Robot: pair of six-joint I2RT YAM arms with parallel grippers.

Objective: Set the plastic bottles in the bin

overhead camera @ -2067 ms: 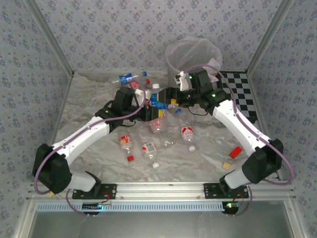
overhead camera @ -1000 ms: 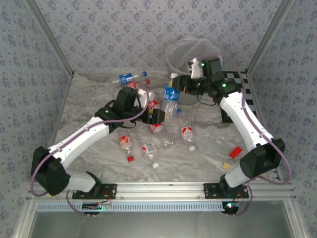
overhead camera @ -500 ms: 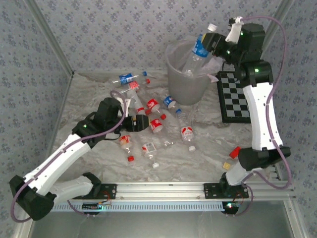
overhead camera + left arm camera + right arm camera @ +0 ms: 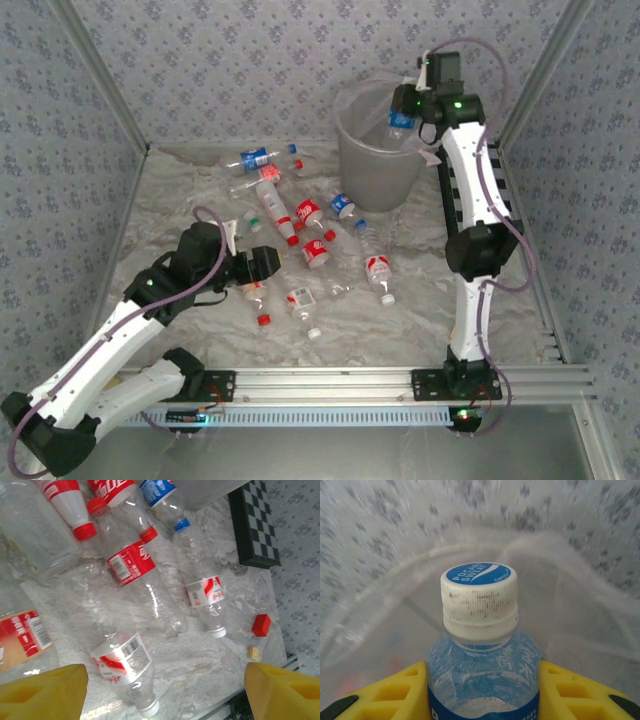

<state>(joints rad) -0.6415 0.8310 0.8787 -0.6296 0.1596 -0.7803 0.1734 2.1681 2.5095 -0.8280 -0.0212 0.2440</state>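
A: From above, is the right gripper (image 4: pixel 408 112) over the bin (image 4: pixel 372 175)?
B: Yes, pinching the blue bottle (image 4: pixel 399 124) above its mouth. The left gripper (image 4: pixel 262 265) hangs by the loose bottles (image 4: pixel 300 215) on the table (image 4: pixel 420 300).
A: Left wrist?
B: Its jaws are spread wide, holding nothing, with bottles lying below.
A: Right wrist?
B: Yellow fingers (image 4: pixel 565 690) press both sides below the cap (image 4: pixel 478 592), liner (image 4: pixel 580 570) behind. I'd release cleanly, well inside the bin.

- A robotics lab test cell.
- Aluminium frame rail (image 4: pixel 330 381) along the table (image 4: pixel 425 300) edge.
- Patterned panel walls (image 4: pixel 250 70) box it in.
- Checkerboard (image 4: pixel 256 525) lies on the table.
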